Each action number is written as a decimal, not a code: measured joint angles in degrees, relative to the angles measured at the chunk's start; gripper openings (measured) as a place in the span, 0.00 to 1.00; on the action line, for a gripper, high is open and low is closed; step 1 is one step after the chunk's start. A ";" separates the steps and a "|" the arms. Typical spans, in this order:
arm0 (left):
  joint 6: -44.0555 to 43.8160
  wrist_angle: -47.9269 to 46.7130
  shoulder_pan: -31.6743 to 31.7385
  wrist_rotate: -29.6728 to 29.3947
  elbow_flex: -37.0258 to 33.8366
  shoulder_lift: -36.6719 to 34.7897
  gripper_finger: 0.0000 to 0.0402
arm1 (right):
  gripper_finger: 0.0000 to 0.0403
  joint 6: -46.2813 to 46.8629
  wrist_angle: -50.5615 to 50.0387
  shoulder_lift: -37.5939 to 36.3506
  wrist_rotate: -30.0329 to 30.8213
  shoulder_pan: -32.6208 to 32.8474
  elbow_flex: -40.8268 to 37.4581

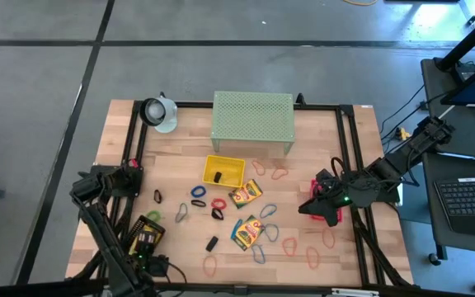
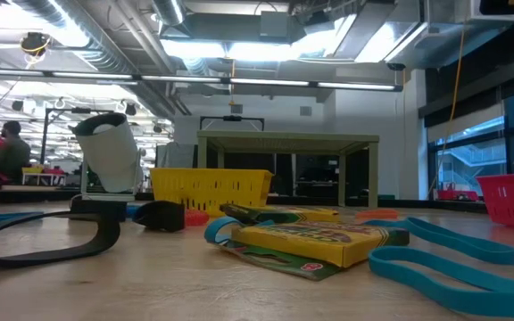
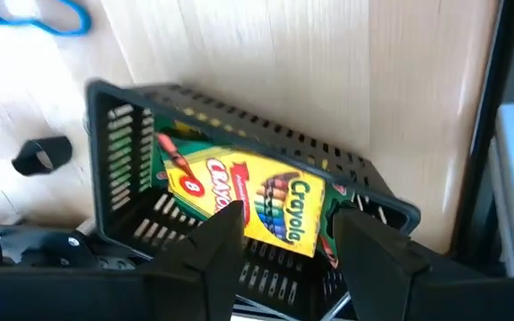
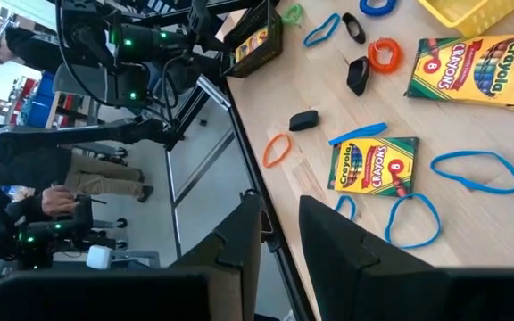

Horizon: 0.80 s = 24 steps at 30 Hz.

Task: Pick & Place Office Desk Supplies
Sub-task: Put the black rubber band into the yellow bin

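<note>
The left gripper (image 3: 279,241) hangs with jaws parted over the black mesh tray (image 3: 119,169); a crayon box (image 3: 239,192) lies inside, partly hidden beneath them. The right gripper's (image 4: 279,236) jaws stand apart, empty; more crayon boxes (image 4: 373,165) lie ahead on the bench (image 4: 471,241).

A yellow-green crayon box (image 2: 324,241) is seen lying flat on the wooden surface (image 2: 150,285), near the camera. A teal loop (image 2: 444,259) lies just beside it on the right. A black loop (image 2: 43,236) rests at the left foreground. Behind these, a yellow mesh tray (image 2: 211,191) stands on the surface, with a small black clip (image 2: 161,215) in front of it. A pale green shelf (image 2: 288,143) is visible farther back, and a red-pink tray (image 2: 512,198) at the right edge.
</note>
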 joint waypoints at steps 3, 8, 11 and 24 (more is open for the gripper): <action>1.17 -2.54 1.86 -0.61 2.27 0.00 0.43 | 0.20 0.17 0.01 0.00 0.00 0.00 0.00; 2.06 0.40 5.33 -6.36 6.52 -0.04 0.43 | 0.20 -0.03 0.02 0.00 1.43 0.00 0.00; -1.83 6.29 8.95 -10.00 7.28 -0.06 0.43 | 0.20 -0.36 0.16 0.00 3.25 0.00 0.00; -13.76 24.05 22.26 -11.42 1.67 -0.08 0.43 | 0.20 -1.98 2.84 0.22 13.01 -0.04 0.00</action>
